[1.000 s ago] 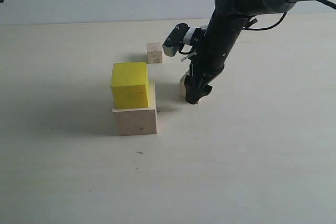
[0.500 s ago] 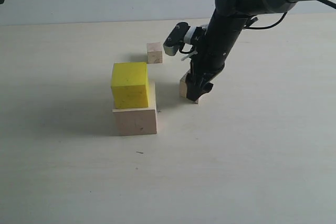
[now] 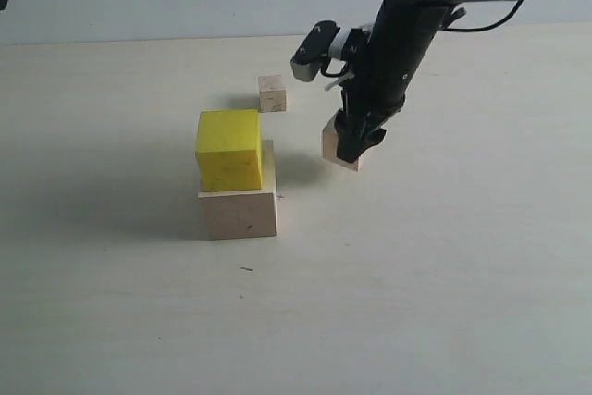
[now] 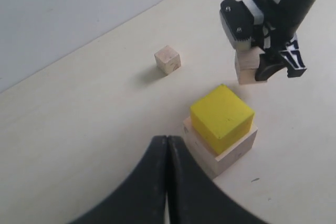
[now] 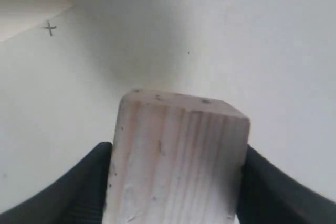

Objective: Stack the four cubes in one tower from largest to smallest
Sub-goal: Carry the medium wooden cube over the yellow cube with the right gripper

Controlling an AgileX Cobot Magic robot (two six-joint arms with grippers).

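Note:
The yellow cube (image 3: 228,148) sits on the big pale wood cube (image 3: 239,213), left of centre on the table. Behind them the smallest wood cube (image 3: 272,93) stands alone. My right gripper (image 3: 351,150) is shut on the medium wood cube (image 3: 335,145) and holds it a little above the table, right of the stack. In the right wrist view this cube (image 5: 176,161) fills the space between both black fingers (image 5: 79,192). My left gripper (image 4: 167,139) is shut on nothing and is held high, well to the left of the stack; in the left wrist view the yellow cube (image 4: 222,116) shows just beyond its tips.
The pale tabletop (image 3: 416,275) stretches wide around the stack, with a light wall behind it. A small pen cross (image 5: 50,28) marks the table near the stack's corner.
My right gripper has closed on the medium wood cube and raised it off the table. The left gripper and the other cubes have not moved.

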